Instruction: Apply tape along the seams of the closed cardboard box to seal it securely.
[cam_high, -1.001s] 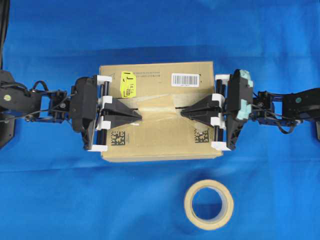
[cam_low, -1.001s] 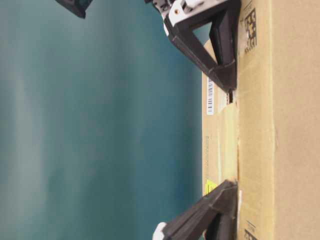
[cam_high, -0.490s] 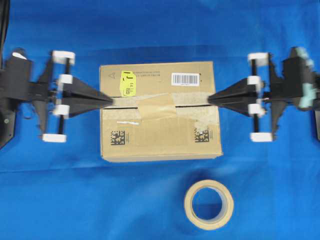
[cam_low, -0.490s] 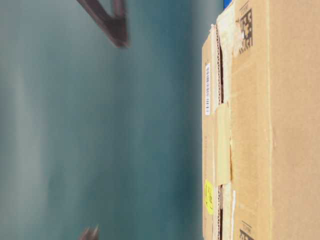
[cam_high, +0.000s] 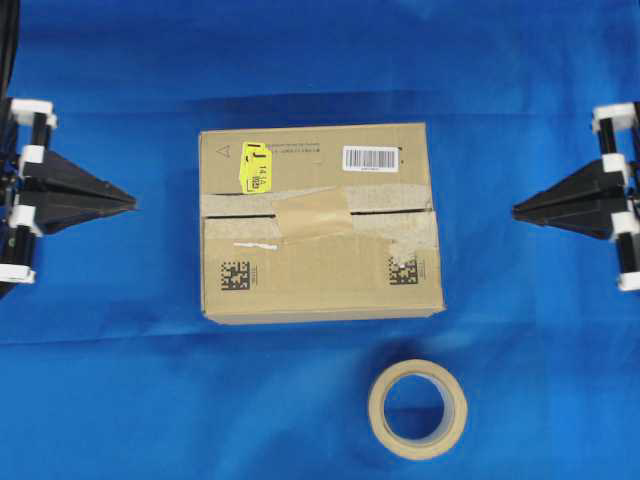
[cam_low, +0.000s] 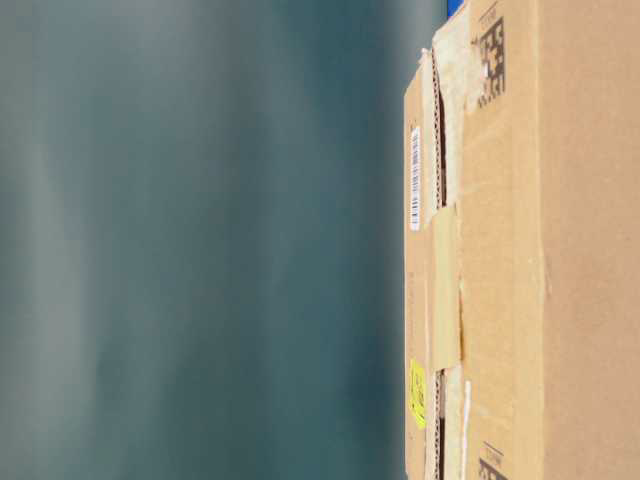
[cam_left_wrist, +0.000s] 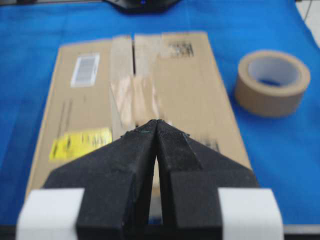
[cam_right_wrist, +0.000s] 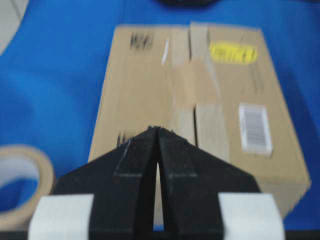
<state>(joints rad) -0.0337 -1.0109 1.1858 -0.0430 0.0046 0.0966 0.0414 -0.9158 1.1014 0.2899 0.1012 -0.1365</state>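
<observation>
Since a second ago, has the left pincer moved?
Yes. The left pincer, shut, has pulled back off the box top to the overhead view's left edge, well clear of the box.

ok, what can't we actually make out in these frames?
- Cardboard box: table-level view cuts it off at the right and bottom edges.
- Seam: the brown tape piece and pale old strips hide its middle overhead.
- Barcode label: print too small overhead, blurred in the right wrist view.
- Tape roll: cropped by the right wrist frame's left edge.

Overhead looks straight down; table-level close, sideways; wrist views face each other across cardboard box (cam_high: 320, 222)
</observation>
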